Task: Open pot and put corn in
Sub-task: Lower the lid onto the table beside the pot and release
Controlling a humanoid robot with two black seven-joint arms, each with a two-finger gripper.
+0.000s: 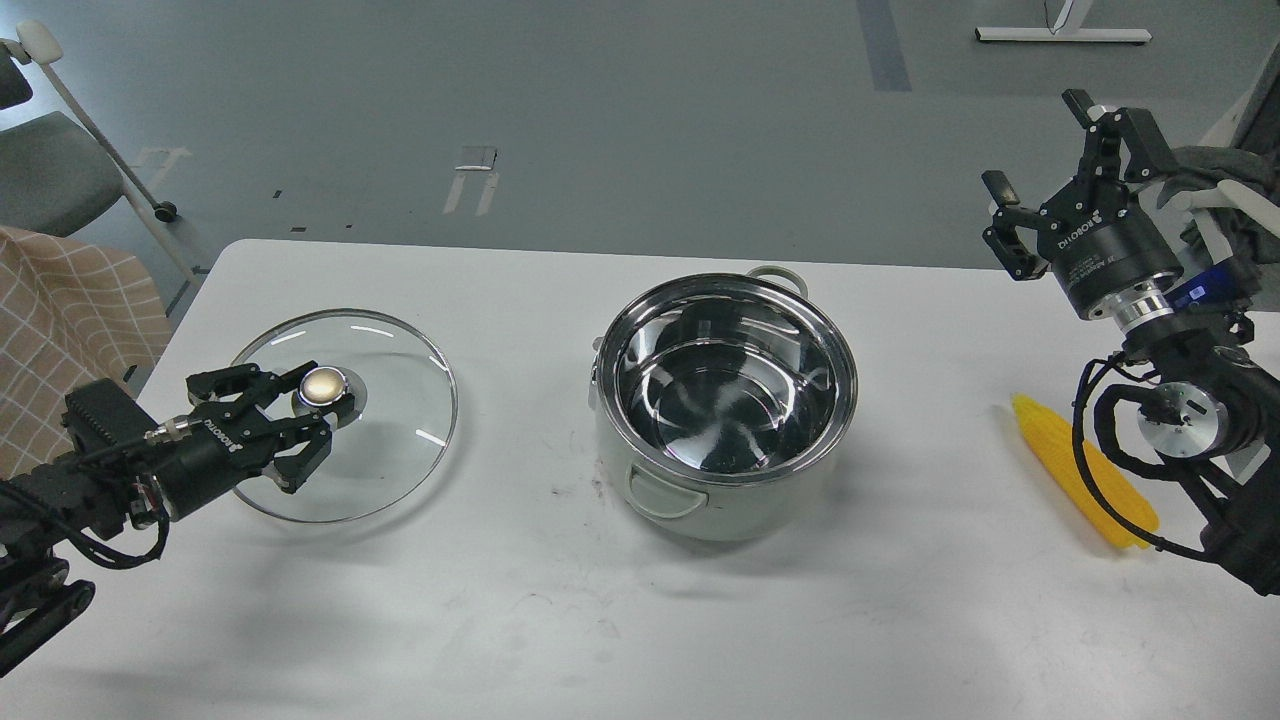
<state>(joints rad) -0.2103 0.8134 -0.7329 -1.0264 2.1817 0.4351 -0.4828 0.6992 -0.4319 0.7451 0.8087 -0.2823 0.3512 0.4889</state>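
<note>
The pale grey-green pot stands open in the middle of the table, its shiny steel inside empty. Its glass lid is held just above the table at the left, away from the pot. My left gripper is low over the table and closed around the lid's brass-coloured knob. The yellow corn lies on the table at the right, partly behind my right arm's cable. My right gripper is open and empty, raised above and behind the corn.
The white table carries only the pot and corn. A chair and a checked cloth are off the left edge. The table runs on past the corn, out of view at the right.
</note>
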